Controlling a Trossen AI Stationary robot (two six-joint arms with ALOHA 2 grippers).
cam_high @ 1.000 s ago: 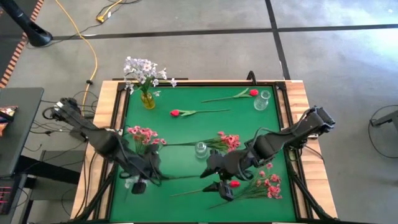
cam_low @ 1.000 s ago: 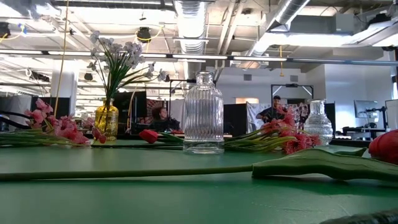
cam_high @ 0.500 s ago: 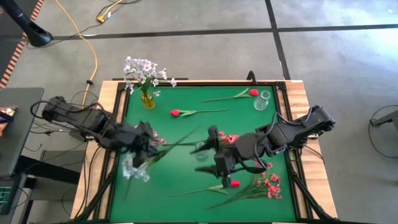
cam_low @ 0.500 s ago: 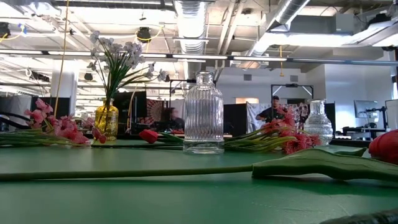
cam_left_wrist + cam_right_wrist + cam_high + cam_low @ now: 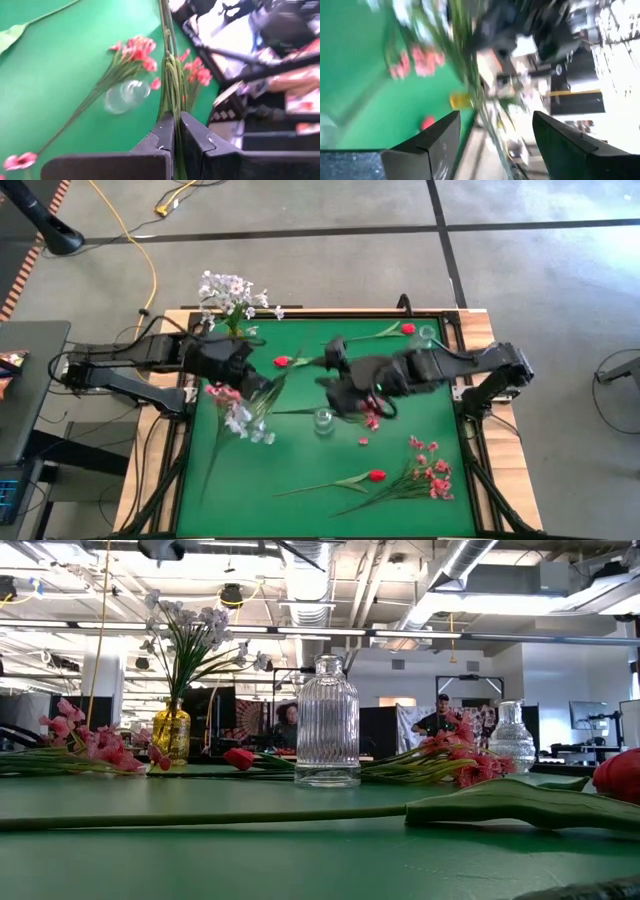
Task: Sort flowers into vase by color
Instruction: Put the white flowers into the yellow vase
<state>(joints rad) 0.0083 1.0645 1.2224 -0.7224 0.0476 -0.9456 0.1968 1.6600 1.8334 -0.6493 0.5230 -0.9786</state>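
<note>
While the left hand [image 5: 176,131] pinches a pink spray [image 5: 172,85] by its stems, the right hand [image 5: 492,135] is partly open.
Both meet mid-frame over the counter [image 5: 300,460]; a clash could tip the clear vase [image 5: 323,420].

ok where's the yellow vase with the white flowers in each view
High view: yellow vase at the mat's far left corner, behind the left arm.
Low view: yellow vase at left, far across the table.
Left wrist view: not in it.
Right wrist view: blurred yellow shape near the mat's edge, probably it.
Shared landmark: the green mat, in all four.
</note>
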